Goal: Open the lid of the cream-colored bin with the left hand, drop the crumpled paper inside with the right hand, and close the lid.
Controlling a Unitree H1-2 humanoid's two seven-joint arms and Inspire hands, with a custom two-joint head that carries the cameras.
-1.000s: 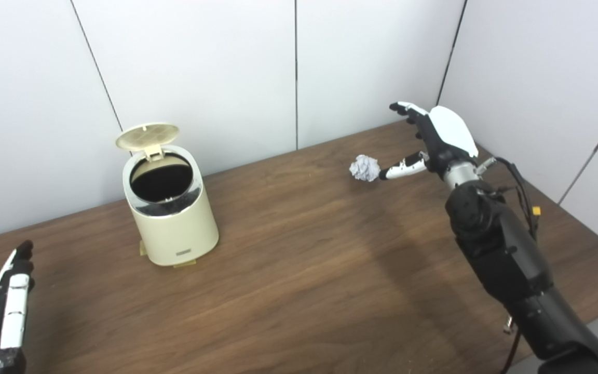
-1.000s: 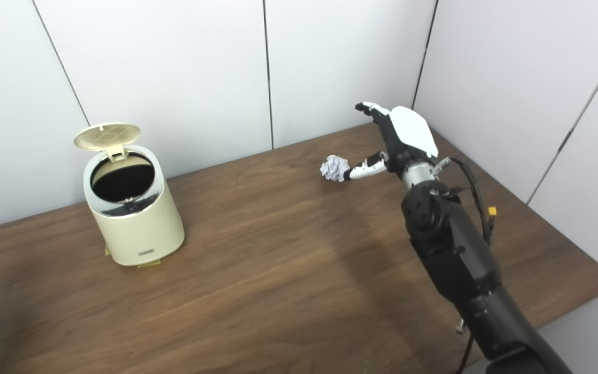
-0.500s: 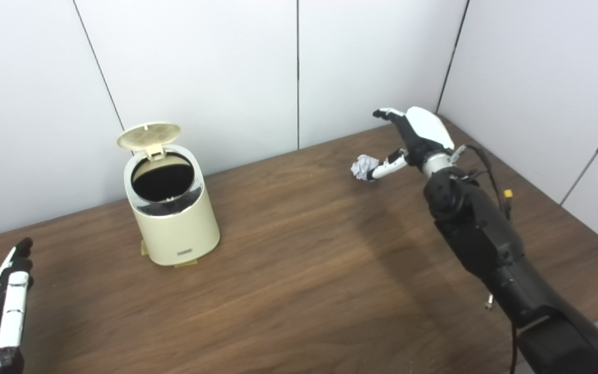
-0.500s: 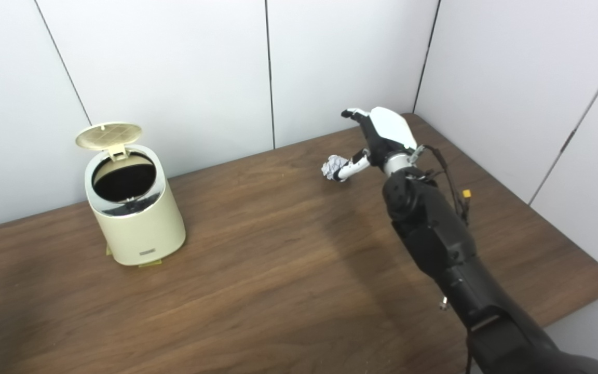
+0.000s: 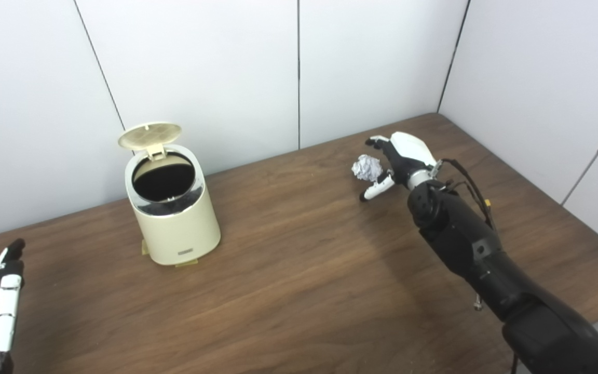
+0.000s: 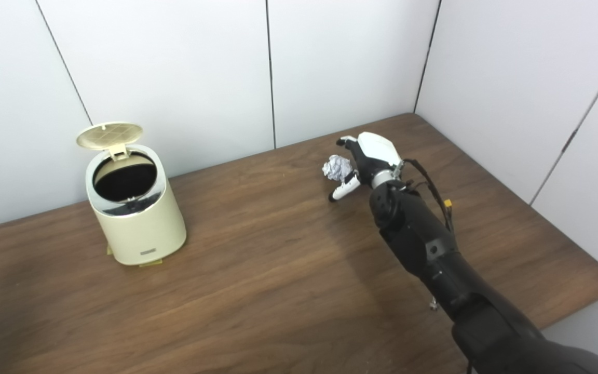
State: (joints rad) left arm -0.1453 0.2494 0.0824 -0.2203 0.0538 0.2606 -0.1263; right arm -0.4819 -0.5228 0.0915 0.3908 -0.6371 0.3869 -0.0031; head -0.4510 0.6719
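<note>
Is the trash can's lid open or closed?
Open. The lid stands tipped up behind the cream bin, and you can see its dark inside.

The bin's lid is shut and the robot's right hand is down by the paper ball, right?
Not quite. The lid of the cream-colored bin is flipped up, and the left eye view shows the dark opening under it. The rest holds: the right hand is down by the crumpled paper on the table.
</note>
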